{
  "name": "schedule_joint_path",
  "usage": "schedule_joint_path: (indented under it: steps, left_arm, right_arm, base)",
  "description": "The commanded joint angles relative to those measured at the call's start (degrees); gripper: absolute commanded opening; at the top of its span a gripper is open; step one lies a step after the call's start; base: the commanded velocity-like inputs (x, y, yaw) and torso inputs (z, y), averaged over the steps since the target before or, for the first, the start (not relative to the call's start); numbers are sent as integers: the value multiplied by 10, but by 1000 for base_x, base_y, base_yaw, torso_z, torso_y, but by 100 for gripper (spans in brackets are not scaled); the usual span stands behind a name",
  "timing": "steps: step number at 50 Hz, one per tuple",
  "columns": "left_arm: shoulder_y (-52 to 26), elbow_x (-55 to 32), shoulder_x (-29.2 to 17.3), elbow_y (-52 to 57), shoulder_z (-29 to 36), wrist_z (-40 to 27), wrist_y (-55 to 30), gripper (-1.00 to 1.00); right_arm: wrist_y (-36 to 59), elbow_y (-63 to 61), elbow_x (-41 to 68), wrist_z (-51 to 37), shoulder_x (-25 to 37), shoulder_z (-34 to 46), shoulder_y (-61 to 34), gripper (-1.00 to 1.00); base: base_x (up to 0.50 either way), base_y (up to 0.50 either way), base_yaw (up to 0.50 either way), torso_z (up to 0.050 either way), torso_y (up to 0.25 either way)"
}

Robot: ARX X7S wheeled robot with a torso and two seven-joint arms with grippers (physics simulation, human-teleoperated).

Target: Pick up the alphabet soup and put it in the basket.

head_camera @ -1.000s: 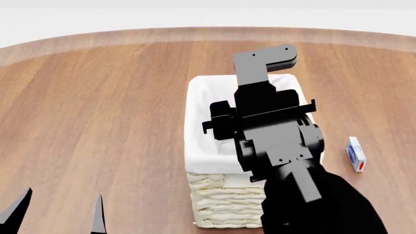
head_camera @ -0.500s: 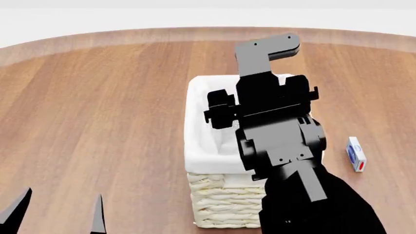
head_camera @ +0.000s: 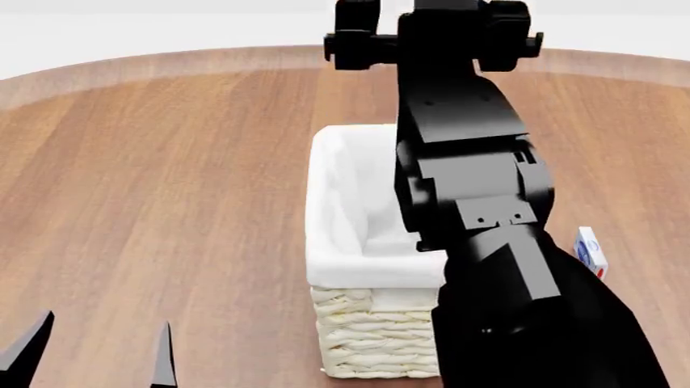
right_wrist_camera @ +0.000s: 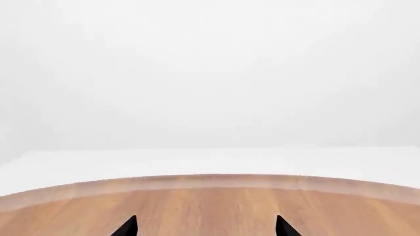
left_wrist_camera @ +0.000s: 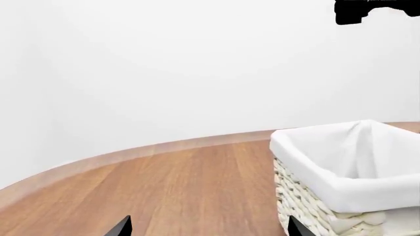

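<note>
1. Alphabet soup: not visible in any view; possibly inside the basket (head_camera: pixel 361 242), hidden.
2. Handling, judged: rigid, smooth, moderately heavy can; grip mid-wall.
3. Right end effector (right_wrist_camera: pixel 204 227): fingertips spread, holding nothing.

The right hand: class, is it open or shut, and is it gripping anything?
Open and empty: in the right wrist view the right hand shows two dark fingertips standing wide apart, with only bare wooden table between them.
</note>
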State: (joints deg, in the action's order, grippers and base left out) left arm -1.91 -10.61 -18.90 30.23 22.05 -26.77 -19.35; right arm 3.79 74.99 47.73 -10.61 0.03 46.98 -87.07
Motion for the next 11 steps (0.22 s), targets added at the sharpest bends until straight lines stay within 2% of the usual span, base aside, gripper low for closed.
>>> schedule_joint_path:
  steps: [1,2,4,8,11]
  left_arm:
    - [-3,-1,0,0,4,-1,-3,100]
    - [-4,-1,0,1,4,-1,-3,100]
    - [-3,-2,-1,2,4,-2,-4,100]
    - [-1,-3,-2,3,3,-3,-1,100]
    - [-3,-2,-1,3,5,-4,-3,100]
  right_arm:
    - [-82,-3,1,26,1,-28,-45,100]
    - [-74,-35,7,19,12,-32,-42,100]
    - [-7,-207,20,-61,85,-22,2,100]
    - [57,-456,72,-117,163,-34,44,100]
    - [74,-538,97,-150,193,-47,61,100]
  base:
    - [0,0,0,0,0]
    - [0,0,0,0,0]
    - [0,0,0,0,0]
    - [0,0,0,0,0]
    - [0,0,0,0,0]
